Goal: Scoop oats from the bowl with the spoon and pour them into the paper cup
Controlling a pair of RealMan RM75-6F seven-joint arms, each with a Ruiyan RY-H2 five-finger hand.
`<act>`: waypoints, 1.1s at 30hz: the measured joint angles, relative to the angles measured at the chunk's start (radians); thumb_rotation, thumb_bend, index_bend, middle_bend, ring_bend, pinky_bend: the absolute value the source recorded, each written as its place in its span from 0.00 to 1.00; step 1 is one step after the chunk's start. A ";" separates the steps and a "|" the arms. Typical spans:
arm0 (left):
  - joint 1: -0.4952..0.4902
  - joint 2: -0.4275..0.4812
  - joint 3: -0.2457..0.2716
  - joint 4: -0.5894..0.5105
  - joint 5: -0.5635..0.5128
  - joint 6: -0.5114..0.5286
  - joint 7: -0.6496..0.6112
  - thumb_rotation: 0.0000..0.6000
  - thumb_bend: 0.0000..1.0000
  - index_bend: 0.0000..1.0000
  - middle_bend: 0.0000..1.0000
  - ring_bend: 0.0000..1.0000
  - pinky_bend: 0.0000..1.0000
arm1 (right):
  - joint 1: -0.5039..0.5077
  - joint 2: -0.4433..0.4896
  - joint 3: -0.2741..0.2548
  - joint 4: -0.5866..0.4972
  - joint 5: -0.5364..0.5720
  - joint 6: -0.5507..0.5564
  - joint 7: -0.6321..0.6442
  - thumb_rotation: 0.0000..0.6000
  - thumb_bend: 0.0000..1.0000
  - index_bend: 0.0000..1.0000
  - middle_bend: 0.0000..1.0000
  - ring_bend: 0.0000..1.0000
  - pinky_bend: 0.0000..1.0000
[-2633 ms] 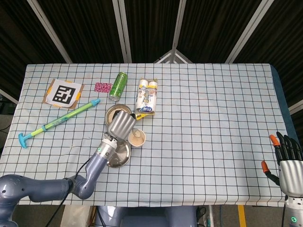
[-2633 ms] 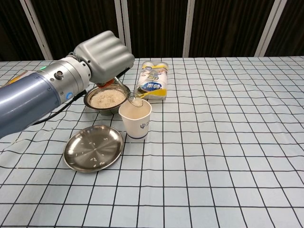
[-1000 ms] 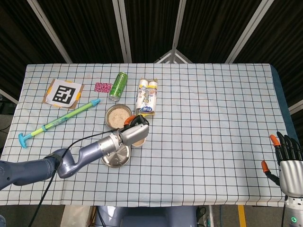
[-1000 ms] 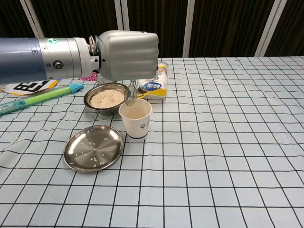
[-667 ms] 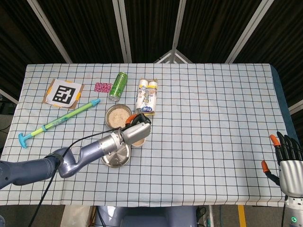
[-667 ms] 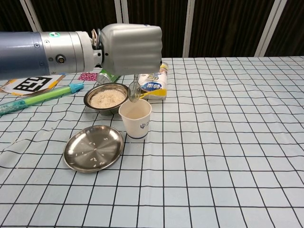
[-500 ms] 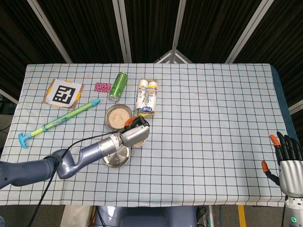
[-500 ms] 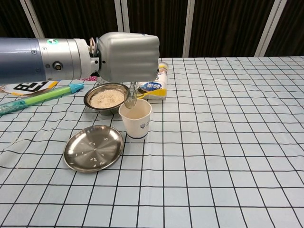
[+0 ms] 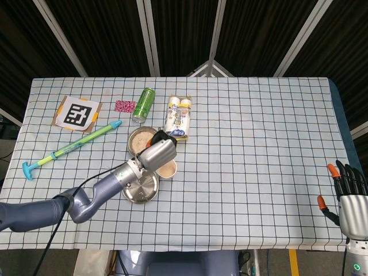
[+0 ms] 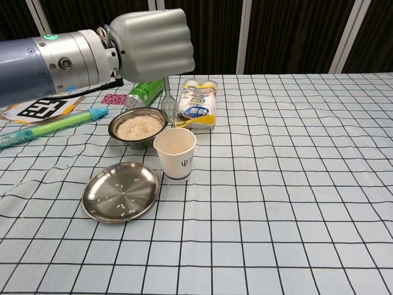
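left hand fisted round spoon, spoon hanging above bowl rim beside paper cup. right hand at table edge, fingers spread, holding nothing.

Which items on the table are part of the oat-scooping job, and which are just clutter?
In the job:
- bowl of oats
- spoon, held by the left hand
- paper cup

Lying about:
- steel plate
- green can
- pack of small bottles
- green and blue stick tool
- marker card
- pink patch
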 measured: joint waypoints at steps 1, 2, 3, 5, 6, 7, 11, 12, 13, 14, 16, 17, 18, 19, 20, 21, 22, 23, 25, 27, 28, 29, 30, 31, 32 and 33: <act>0.014 -0.004 -0.010 -0.015 -0.028 0.017 -0.003 1.00 0.46 0.56 1.00 1.00 1.00 | 0.000 0.000 0.000 0.000 0.000 0.000 -0.001 1.00 0.38 0.00 0.04 0.00 0.09; 0.035 -0.008 -0.024 -0.040 -0.069 0.043 -0.008 1.00 0.46 0.56 1.00 1.00 1.00 | 0.000 0.000 0.000 -0.001 0.001 -0.001 -0.001 1.00 0.38 0.00 0.04 0.00 0.09; 0.052 -0.012 -0.034 -0.062 -0.102 0.063 -0.013 1.00 0.46 0.56 1.00 1.00 1.00 | 0.000 0.001 0.000 -0.001 0.001 -0.002 -0.001 1.00 0.38 0.00 0.04 0.00 0.09; 0.092 -0.016 -0.057 -0.126 -0.185 0.111 -0.027 1.00 0.46 0.56 1.00 1.00 1.00 | 0.000 0.001 0.001 -0.001 0.002 -0.002 -0.001 1.00 0.38 0.00 0.04 0.00 0.09; 0.109 -0.017 -0.065 -0.157 -0.221 0.131 -0.033 1.00 0.46 0.56 1.00 1.00 1.00 | 0.001 0.001 0.001 -0.001 0.003 -0.002 -0.001 1.00 0.38 0.00 0.04 0.00 0.09; 0.127 -0.016 -0.072 -0.190 -0.256 0.151 -0.040 1.00 0.46 0.56 1.00 1.00 1.00 | 0.001 0.001 0.001 -0.001 0.003 -0.003 -0.001 1.00 0.38 0.00 0.04 0.00 0.09; 0.208 -0.001 -0.088 -0.334 -0.395 0.234 -0.073 1.00 0.44 0.56 1.00 1.00 1.00 | 0.002 0.003 0.001 -0.002 0.004 -0.006 -0.001 1.00 0.38 0.00 0.04 0.00 0.09; 0.225 0.005 -0.088 -0.359 -0.423 0.250 -0.082 1.00 0.44 0.56 1.00 1.00 1.00 | 0.002 0.003 0.001 -0.003 0.004 -0.006 -0.002 1.00 0.38 0.00 0.04 0.00 0.09; 0.241 0.010 -0.087 -0.383 -0.451 0.265 -0.091 1.00 0.44 0.56 1.00 1.00 1.00 | 0.003 0.003 0.001 -0.003 0.004 -0.008 -0.003 1.00 0.38 0.00 0.04 0.00 0.09; 0.263 0.018 -0.084 -0.410 -0.485 0.283 -0.105 1.00 0.44 0.56 1.00 1.00 1.00 | 0.003 0.003 0.001 -0.004 0.005 -0.009 -0.003 1.00 0.38 0.00 0.04 0.00 0.09; 0.293 0.029 -0.076 -0.442 -0.532 0.305 -0.130 1.00 0.44 0.56 1.00 1.00 1.00 | 0.003 0.005 0.000 -0.006 0.006 -0.012 -0.004 1.00 0.38 0.00 0.04 0.00 0.09; 0.312 0.035 -0.066 -0.455 -0.558 0.315 -0.145 1.00 0.44 0.56 1.00 1.00 1.00 | 0.004 0.006 0.000 -0.008 0.007 -0.013 -0.005 1.00 0.38 0.00 0.04 0.00 0.09; 0.324 0.039 -0.058 -0.460 -0.576 0.321 -0.155 1.00 0.44 0.56 1.00 1.00 1.00 | 0.004 0.006 0.001 -0.009 0.008 -0.014 -0.006 1.00 0.38 0.00 0.04 0.00 0.09; 0.333 0.042 -0.048 -0.463 -0.590 0.326 -0.165 1.00 0.44 0.56 1.00 1.00 1.00 | 0.004 0.007 0.001 -0.009 0.008 -0.014 -0.006 1.00 0.38 0.00 0.04 0.00 0.09; 0.341 0.044 -0.034 -0.461 -0.603 0.330 -0.178 1.00 0.44 0.56 1.00 1.00 1.00 | 0.004 0.007 0.000 -0.010 0.008 -0.015 -0.007 1.00 0.38 0.00 0.04 0.00 0.09; 0.345 0.044 -0.026 -0.456 -0.609 0.332 -0.186 1.00 0.44 0.56 1.00 1.00 1.00 | 0.004 0.007 0.000 -0.010 0.009 -0.016 -0.007 1.00 0.38 0.00 0.04 0.00 0.09; 0.348 0.043 -0.021 -0.449 -0.612 0.332 -0.191 1.00 0.44 0.56 1.00 1.00 1.00 | 0.004 0.008 0.000 -0.011 0.009 -0.016 -0.007 1.00 0.38 0.00 0.04 0.00 0.09; 0.350 0.040 -0.015 -0.437 -0.617 0.332 -0.197 1.00 0.44 0.56 1.00 1.00 1.00 | 0.004 0.008 0.000 -0.012 0.009 -0.017 -0.007 1.00 0.38 0.00 0.04 0.00 0.09; 0.353 0.032 -0.006 -0.416 -0.623 0.330 -0.205 1.00 0.44 0.55 1.00 1.00 1.00 | 0.004 0.008 0.001 -0.012 0.008 -0.016 -0.009 1.00 0.38 0.00 0.04 0.00 0.09; 0.354 0.017 0.002 -0.386 -0.626 0.325 -0.213 1.00 0.44 0.55 1.00 1.00 1.00 | 0.004 0.007 0.001 -0.011 0.008 -0.014 -0.009 1.00 0.38 0.00 0.04 0.00 0.09; 0.353 0.010 0.006 -0.372 -0.627 0.323 -0.216 1.00 0.44 0.55 1.00 1.00 1.00 | 0.004 0.007 0.001 -0.011 0.008 -0.014 -0.008 1.00 0.38 0.00 0.04 0.00 0.09; 0.352 -0.002 0.011 -0.353 -0.628 0.319 -0.218 1.00 0.44 0.55 1.00 1.00 1.00 | 0.004 0.007 0.001 -0.011 0.008 -0.014 -0.008 1.00 0.38 0.00 0.04 0.00 0.09; 0.351 -0.011 0.015 -0.339 -0.629 0.317 -0.218 1.00 0.44 0.55 1.00 1.00 1.00 | 0.004 0.007 0.001 -0.011 0.008 -0.013 -0.008 1.00 0.38 0.00 0.04 0.00 0.09; 0.349 -0.021 0.018 -0.325 -0.630 0.314 -0.218 1.00 0.44 0.55 1.00 1.00 1.00 | 0.003 0.006 0.001 -0.010 0.007 -0.012 -0.008 1.00 0.38 0.00 0.04 0.00 0.09; 0.346 -0.034 0.023 -0.307 -0.633 0.311 -0.217 1.00 0.44 0.55 1.00 1.00 1.00 | 0.003 0.006 0.001 -0.009 0.007 -0.010 -0.008 1.00 0.38 0.00 0.04 0.00 0.09; 0.344 -0.045 0.025 -0.295 -0.635 0.308 -0.215 1.00 0.44 0.55 1.00 1.00 1.00 | 0.003 0.005 0.001 -0.009 0.006 -0.009 -0.008 1.00 0.38 0.00 0.04 0.00 0.09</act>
